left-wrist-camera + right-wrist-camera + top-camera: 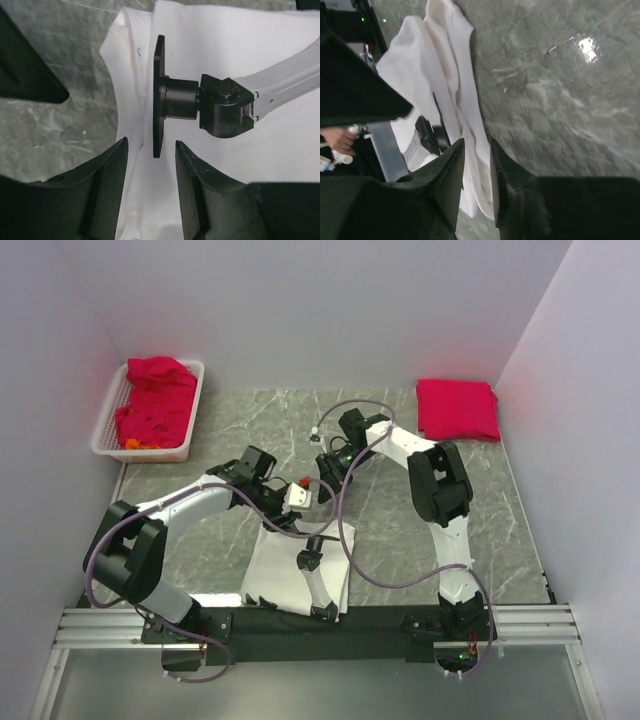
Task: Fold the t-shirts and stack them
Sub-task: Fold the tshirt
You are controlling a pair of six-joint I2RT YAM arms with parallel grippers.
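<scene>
White shirt [275,565] one, red stack [457,408] one, basket [103,430] one

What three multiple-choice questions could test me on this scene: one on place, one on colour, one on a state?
1. Where is the folded red shirt? A near left corner; B far right corner; C table centre.
2. What colour is the shirt at the near edge? A blue; B red; C white.
3. The left hand is: A open, empty; B shut on cloth; C unseen.
Answers: B, it lies in that corner; C, its cloth is plainly white; A, its fingers stand apart, nothing between.
</scene>
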